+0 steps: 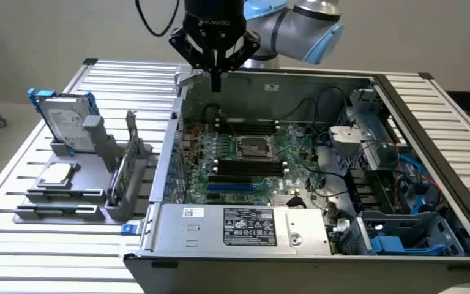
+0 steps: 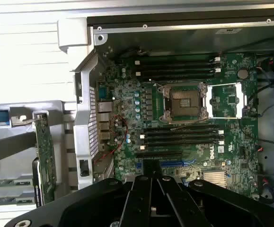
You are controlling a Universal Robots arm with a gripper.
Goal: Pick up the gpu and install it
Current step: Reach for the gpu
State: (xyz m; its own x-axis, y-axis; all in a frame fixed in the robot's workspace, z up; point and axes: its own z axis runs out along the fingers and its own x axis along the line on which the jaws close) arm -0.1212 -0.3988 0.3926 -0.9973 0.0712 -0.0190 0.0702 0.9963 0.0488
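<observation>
Green gpu (image 1: pixel 119 177) stands on its edge in the grey stand (image 1: pixel 55 211), just outside the computer case (image 1: pixel 284 92) | gripper (image 1: pixel 216 84) above the motherboard, fingers pressed together, holding nothing | risk: closed-up fingers could knock the thin card over; a low move could bump the case wall

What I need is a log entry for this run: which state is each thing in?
gripper: shut, empty, over the case.
gpu: on edge in the holder outside the case, not installed.
case: open.
CPU socket: open, empty.
memory slots: empty.
hard drive: upright in the holder.
</observation>
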